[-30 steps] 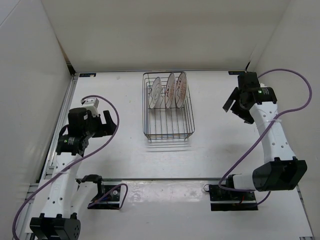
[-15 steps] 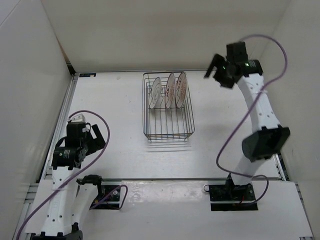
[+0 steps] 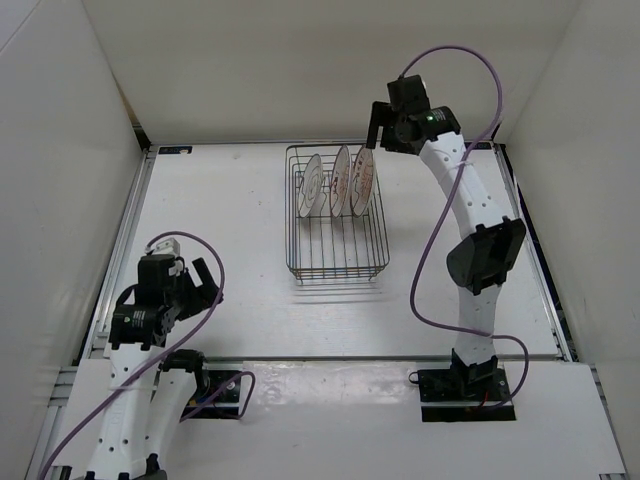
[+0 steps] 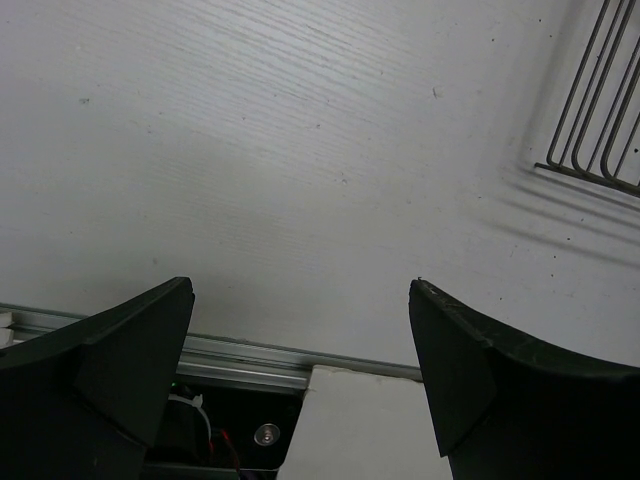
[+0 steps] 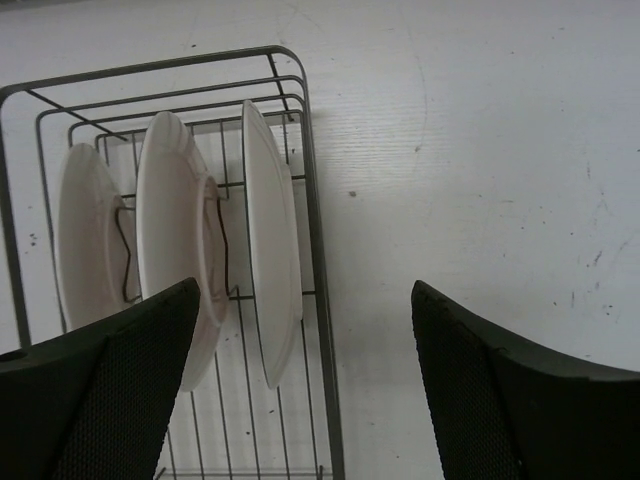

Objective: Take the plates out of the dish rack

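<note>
Rack: the rectangular dark wire dish rack sits upper middle in my overhead feed, on the white table.

Plates: all three small round white plates stand on edge, side by side between the prongs at the rack's top end. The left-hand plate has dark line markings. The middle plate and right-hand plate show the orange-red pattern.

Right gripper: the right gripper is on the move at the rack's upper right corner, just beside the top edge of the right-hand plate. From overhead I honestly can't tell if it's touching.

Right wrist cam: I'm seeing the plates edge-on, plain white from this side. The fingers are spread wide in the bottom corners with nothing held. The right-hand plate sits upper centre-left in the gap between them, nearer the left-side finger. The other two plates are further left, with the middle one's lower edge dipping behind that finger.

Left gripper: the left gripper is down in the lower left of the overhead, well apart from the rack. Its jaws are wide apart too, and it's holding nothing.

Left wrist cam: mostly bare table, with just a corner of the rack poking in at the upper right.
</note>
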Motion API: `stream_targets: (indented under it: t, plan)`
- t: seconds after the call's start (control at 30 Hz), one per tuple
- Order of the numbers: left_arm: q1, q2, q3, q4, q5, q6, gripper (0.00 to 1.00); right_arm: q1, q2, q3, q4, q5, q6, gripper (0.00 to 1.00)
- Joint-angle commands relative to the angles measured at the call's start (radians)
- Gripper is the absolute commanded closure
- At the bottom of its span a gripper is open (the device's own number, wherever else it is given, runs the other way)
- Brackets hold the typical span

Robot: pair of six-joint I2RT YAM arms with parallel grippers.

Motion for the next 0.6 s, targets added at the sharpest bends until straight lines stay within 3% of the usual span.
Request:
stream_targets:
  t: [0.0, 0.23, 0.57]
  plan:
    - [-0.002, 0.010, 0.000, 0.019, 0.017, 0.000, 0.01, 0.037, -0.001, -0.020, 0.015, 0.112, -0.045, 0.12]
    - [-0.021, 0.004, -0.018, 0.016, 0.024, -0.009, 0.01, 0.097, 0.096, 0.009, 0.004, 0.215, -0.056, 0.19]
    - [-0.051, 0.001, -0.041, 0.016, 0.025, -0.029, 0.01, 0.126, 0.168, 0.010, 0.013, 0.213, -0.032, 0.48]
